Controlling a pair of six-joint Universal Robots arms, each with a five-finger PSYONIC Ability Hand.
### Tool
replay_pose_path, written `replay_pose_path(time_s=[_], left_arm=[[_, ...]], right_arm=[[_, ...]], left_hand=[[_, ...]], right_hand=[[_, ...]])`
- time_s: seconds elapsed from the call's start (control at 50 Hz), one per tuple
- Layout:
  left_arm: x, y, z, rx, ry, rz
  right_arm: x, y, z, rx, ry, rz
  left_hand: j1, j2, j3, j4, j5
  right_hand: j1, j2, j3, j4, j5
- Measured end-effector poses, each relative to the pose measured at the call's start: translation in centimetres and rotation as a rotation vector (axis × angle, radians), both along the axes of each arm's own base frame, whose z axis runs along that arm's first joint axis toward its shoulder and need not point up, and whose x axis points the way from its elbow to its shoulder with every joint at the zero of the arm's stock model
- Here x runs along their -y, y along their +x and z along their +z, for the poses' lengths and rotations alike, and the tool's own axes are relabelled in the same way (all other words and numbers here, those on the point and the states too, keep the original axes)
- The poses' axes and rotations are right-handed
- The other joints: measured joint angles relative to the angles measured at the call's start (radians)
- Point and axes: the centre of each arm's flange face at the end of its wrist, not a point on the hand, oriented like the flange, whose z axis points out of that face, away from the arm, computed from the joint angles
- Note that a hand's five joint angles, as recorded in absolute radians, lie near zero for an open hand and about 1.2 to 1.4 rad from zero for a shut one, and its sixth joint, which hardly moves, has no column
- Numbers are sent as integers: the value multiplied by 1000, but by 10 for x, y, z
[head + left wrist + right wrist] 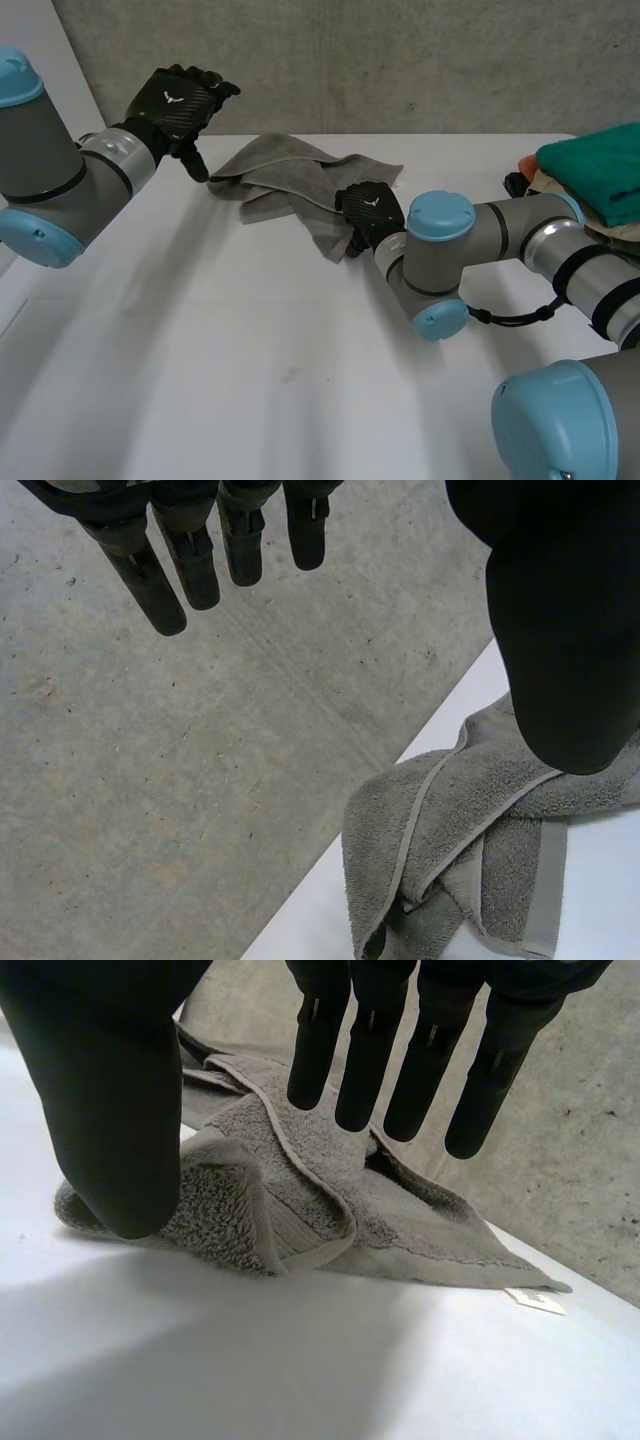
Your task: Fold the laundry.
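White tabletop (pixel 200 350) is backed by a grey concrete wall (pixel 400 60). The right hand (pixel 370 208), fingers straight and empty, is poised over the near right end of the crumpled grey terry towel (pixel 290 175) at the far middle. The left hand (pixel 180 100) is raised, relaxed and empty, beside its left end. Hemmed corners should be pinched, then drawn apart flat.
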Motion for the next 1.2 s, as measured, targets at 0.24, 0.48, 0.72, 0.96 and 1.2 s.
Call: replay_pose_path(time_s=[0.24, 0.48, 0.72, 0.96, 1.2], left_arm=[[0, 0, -1, 1, 4, 0], [2, 2, -1, 1, 3, 6], [12, 20, 10, -64, -9, 147], [12, 28, 2, -184, 85, 252], [-25, -28, -59, -98, 293, -26]], right_arm=[[-4, 5, -3, -69, -31, 1], [-11, 10, 66, -34, -130, 18], [-62, -29, 278, 288, -401, 86], [-102, -68, 353, 421, -501, 130], [-114, -81, 351, 423, -452, 182]], left_hand=[[0, 0, 0, 0, 0], [0, 0, 0, 0, 0], [0, 0, 0, 0, 0], [0, 0, 0, 0, 0], [0, 0, 0, 0, 0]], right_hand=[[511, 522, 501, 506, 505], [517, 561, 563, 576, 550], [517, 561, 563, 576, 550], [517, 561, 563, 576, 550], [517, 561, 563, 577, 550]])
